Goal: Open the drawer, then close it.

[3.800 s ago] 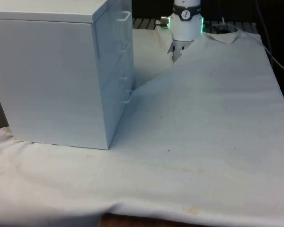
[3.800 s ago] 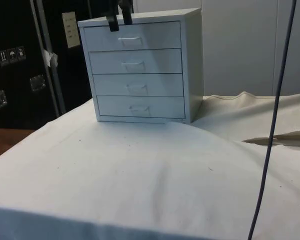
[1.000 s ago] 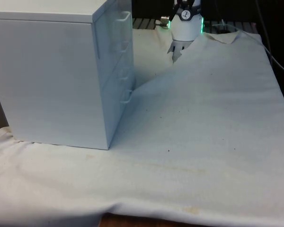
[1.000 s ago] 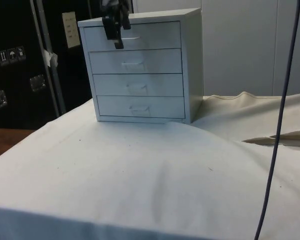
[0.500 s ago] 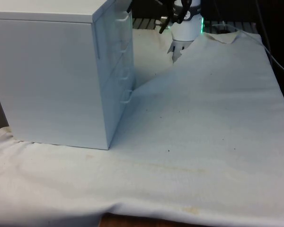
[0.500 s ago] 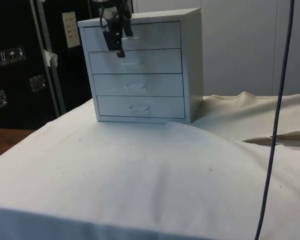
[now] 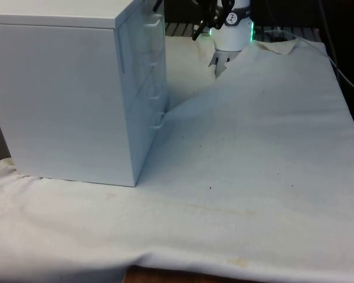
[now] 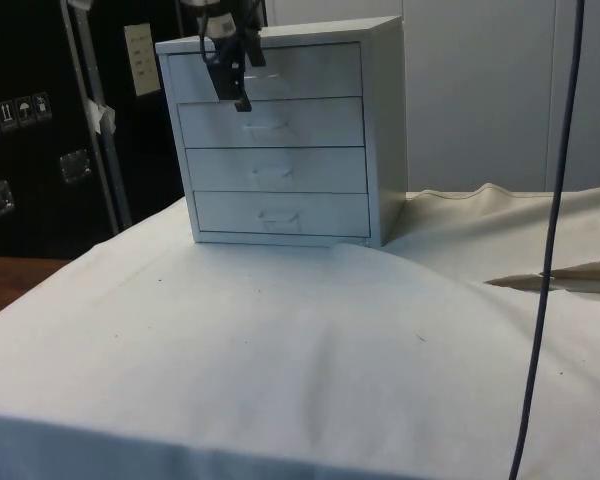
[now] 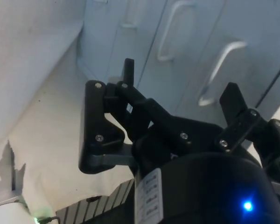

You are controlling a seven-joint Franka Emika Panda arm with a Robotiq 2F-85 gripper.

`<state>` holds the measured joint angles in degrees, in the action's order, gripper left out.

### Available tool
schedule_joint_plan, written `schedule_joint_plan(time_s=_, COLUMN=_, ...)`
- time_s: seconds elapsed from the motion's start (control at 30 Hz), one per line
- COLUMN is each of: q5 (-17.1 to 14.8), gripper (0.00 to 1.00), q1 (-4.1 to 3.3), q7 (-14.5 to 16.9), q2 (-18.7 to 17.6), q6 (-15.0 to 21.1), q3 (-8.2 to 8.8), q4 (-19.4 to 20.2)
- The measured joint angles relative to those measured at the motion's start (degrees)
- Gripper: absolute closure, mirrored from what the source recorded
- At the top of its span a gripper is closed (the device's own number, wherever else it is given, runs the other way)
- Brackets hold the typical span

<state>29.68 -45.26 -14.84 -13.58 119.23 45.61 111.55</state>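
A white chest of drawers (image 8: 280, 140) stands on the cloth with all its drawers shut. In the front view it turns its plain side (image 7: 59, 94) to the camera. My black gripper (image 8: 232, 92) hangs in front of the top drawer (image 8: 310, 72), just left of that drawer's handle (image 8: 261, 79) and apart from it. In the wrist view the gripper (image 9: 179, 83) is open, with nothing between its fingers and two white handles (image 9: 219, 70) beyond them. One dark finger (image 7: 197, 29) shows by the chest's upper far corner.
The white cloth (image 7: 253, 153) covers the table, with a raised fold (image 8: 540, 280) on the side view's right. A thin cable (image 8: 550, 240) hangs down there. Dark cabinets (image 8: 40, 120) stand behind the chest.
The gripper has come down from above the chest's top edge to the level of the top drawer's front and tilted towards it. In the last half second it barely moved.
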Motion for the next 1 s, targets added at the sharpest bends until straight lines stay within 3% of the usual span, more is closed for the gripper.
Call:
schedule_joint_plan(time_s=0.2, q5=0.1, gripper=0.0, q1=0.23, q7=-0.8, q2=-2.7, q6=1.1, q3=0.34, q4=0.1)
schedule_joint_plan(time_s=0.77, q5=0.7, gripper=0.01, q1=0.11, q7=-1.5, q2=-3.0, q6=1.1, q3=0.57, q4=-0.1)
schedule_joint_plan(time_s=0.87, q5=0.7, gripper=0.1, q1=0.11, q7=-1.5, q2=-3.0, q6=1.1, q3=0.57, q4=-0.1)
schedule_joint_plan(time_s=0.9, q5=0.7, gripper=0.22, q1=0.11, q7=-1.5, q2=-3.0, q6=1.1, q3=0.57, q4=-0.1)
schedule_joint_plan(time_s=1.0, q5=0.9, gripper=0.4, q1=0.11, q7=-1.5, q2=-3.0, q6=1.0, q3=0.63, q4=-0.3)
